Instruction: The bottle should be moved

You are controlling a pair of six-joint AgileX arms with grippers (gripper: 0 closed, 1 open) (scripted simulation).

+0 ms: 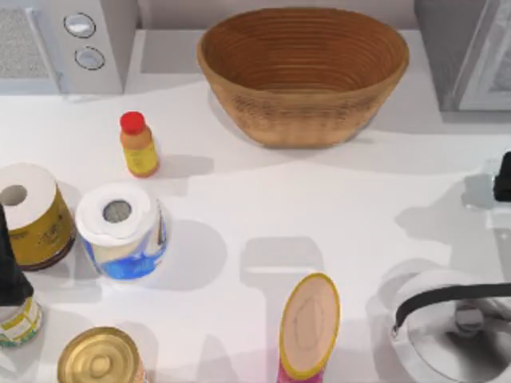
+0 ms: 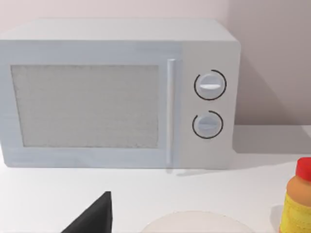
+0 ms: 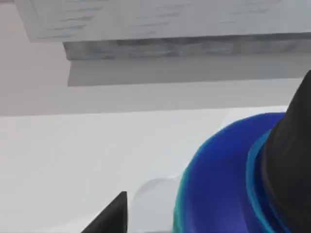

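On the table [image 1: 263, 207], the woven basket [image 1: 303, 72] sits at twelve o'clock, with the microwave [image 1: 68, 44] at eleven. The red-capped bottle [image 1: 138, 145] stands at ten, left of the basket. Two paper rolls [image 1: 121, 231] [image 1: 32, 214] stand side by side at nine. A tin can [image 1: 100, 357] lies at seven, a kettle [image 1: 455, 323] at four.

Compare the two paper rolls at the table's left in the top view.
The yellow-wrapped roll sits at the table's left edge; the blue-wrapped roll stands just right of it. The yellow-wrapped roll's core hole looks grey, the blue-wrapped roll's too. Both stand on end, white tops up.
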